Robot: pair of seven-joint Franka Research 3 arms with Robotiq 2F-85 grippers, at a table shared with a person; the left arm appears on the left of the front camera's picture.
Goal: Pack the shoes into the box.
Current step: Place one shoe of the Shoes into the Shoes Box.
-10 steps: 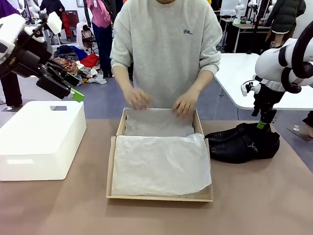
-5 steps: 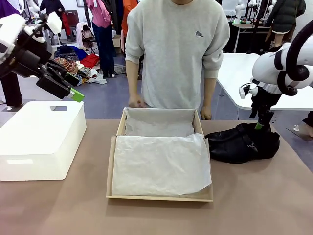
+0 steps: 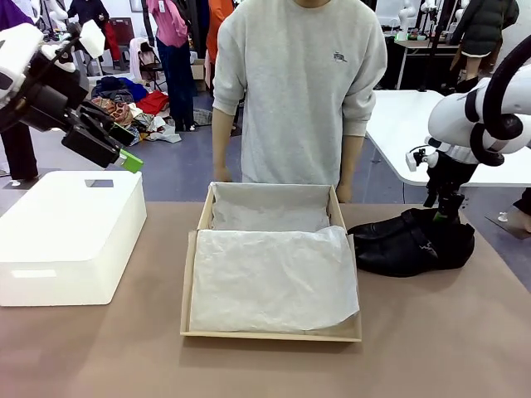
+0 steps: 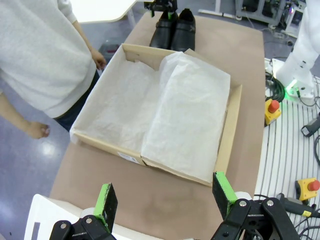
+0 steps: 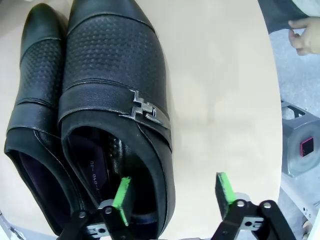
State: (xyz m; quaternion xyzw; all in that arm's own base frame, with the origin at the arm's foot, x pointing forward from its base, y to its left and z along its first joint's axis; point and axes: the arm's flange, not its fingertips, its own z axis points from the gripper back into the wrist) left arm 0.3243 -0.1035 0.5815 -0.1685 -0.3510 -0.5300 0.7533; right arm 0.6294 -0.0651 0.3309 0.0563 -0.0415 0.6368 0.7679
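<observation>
While my right end effector (image 5: 172, 194) straddles one shoe's side wall, unclenched, the shoes (image 3: 411, 245) lie together on the bench (image 3: 448, 340) beside the box (image 3: 189, 290). My left end effector (image 4: 165, 194) hovers released.

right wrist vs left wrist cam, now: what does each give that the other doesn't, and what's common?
Right wrist: shoes close up, perforated uppers and metal buckle; right gripper open, one pad inside a shoe's opening, the other outside it. Left wrist: the open box lined with tissue paper; left gripper open, holding nothing. Both: the two shoes side by side on the table, and a hand of the person.
</observation>
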